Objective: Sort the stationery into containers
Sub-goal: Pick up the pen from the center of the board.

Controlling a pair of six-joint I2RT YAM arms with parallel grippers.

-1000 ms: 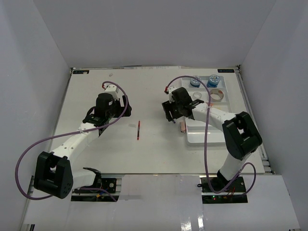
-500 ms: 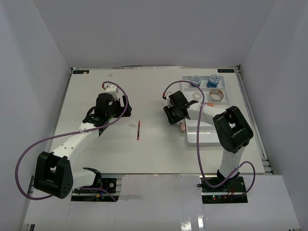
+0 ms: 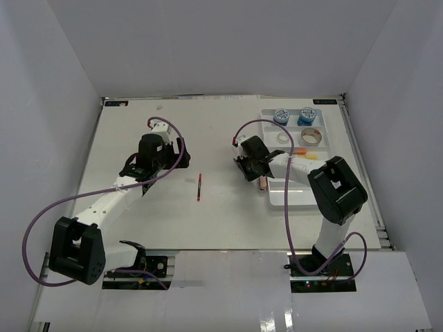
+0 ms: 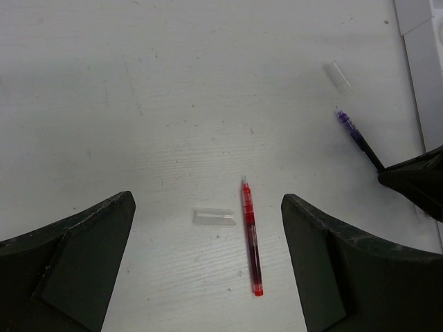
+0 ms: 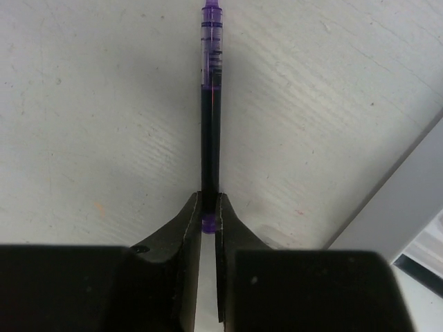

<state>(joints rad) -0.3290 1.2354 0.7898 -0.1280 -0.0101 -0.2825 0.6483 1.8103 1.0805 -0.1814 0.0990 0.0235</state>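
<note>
Bottom centre, right wrist: your right gripper [image 5: 209,220] pinches purple pen [image 5: 210,124] by one end; swing fast, it may pivot out. Left gripper [image 4: 208,207] wide, empty.

White tabletop [image 3: 173,221]; plain pale walls [image 3: 221,41] on three sides; even, soft light

open: table [image 3: 208,131] between arms | blocks: red pen [image 3: 199,187], tray [image 3: 277,196] at right
</note>
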